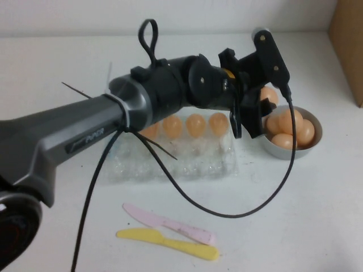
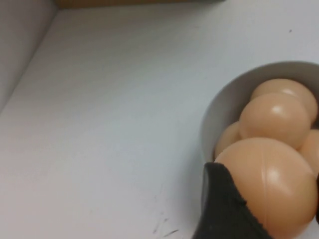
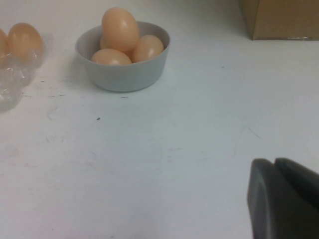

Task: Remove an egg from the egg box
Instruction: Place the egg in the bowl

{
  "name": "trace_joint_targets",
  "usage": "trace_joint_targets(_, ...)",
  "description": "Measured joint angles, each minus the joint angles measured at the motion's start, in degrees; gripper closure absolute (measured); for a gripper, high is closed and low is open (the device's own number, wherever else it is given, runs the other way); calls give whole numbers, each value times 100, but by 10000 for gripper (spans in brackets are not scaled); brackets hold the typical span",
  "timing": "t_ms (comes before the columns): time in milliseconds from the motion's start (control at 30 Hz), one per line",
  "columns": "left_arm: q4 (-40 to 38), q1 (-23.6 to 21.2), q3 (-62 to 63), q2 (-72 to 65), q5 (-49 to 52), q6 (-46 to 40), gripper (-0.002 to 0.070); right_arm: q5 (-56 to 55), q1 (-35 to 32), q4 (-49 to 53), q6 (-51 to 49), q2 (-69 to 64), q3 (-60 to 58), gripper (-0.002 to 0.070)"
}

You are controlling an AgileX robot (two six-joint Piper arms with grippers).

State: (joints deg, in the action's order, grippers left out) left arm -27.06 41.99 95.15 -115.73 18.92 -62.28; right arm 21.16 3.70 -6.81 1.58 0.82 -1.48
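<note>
The left hand (image 1: 245, 126) is seen reaching across the table (image 1: 295, 226), right over the 9 o'clock side of the grey bowl (image 1: 315, 143). It is closed on the egg (image 2: 269, 184). In the left wrist view a black finger (image 2: 219, 211) is pressed on one side of the egg, and the egg is held up in the air over the bowl, out of the egg box (image 1: 170, 161).

The egg is orange-tan, round, smooth and shiny, with a small bright spot of light on it. It looks just like the other eggs.

One egg box is seen. It is clear plastic with rows of round cups, and it is at 9 o'clock from the bowl. Four eggs in the box (image 1: 195, 124) are counted, all in the far row at 12 o'clock; one of them is half hidden by the arm. The near cups are bare.

One bowl is seen. Four eggs in the bowl (image 1: 292, 120) are counted in the high view.

Two toy knives are laid at 6 o'clock from the egg box: one pink knife (image 1: 170, 224) and one yellow knife (image 1: 170, 242), just beside each other.

One brown carton (image 1: 347, 45) is stood at 2 o'clock from the bowl.

The right hand (image 3: 281, 199) is seen only in its own view, low over bare table, well apart from the bowl. It is shut on nothing.
</note>
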Motion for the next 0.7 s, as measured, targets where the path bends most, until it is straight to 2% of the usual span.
trace_joint_targets(200,-455,222,89,-381,-42,0,356,0,0,0,0,0,0,694)
trace_joint_targets(700,-614,275,232,-934,-173,12,357,0,0,0,0,0,0,694)
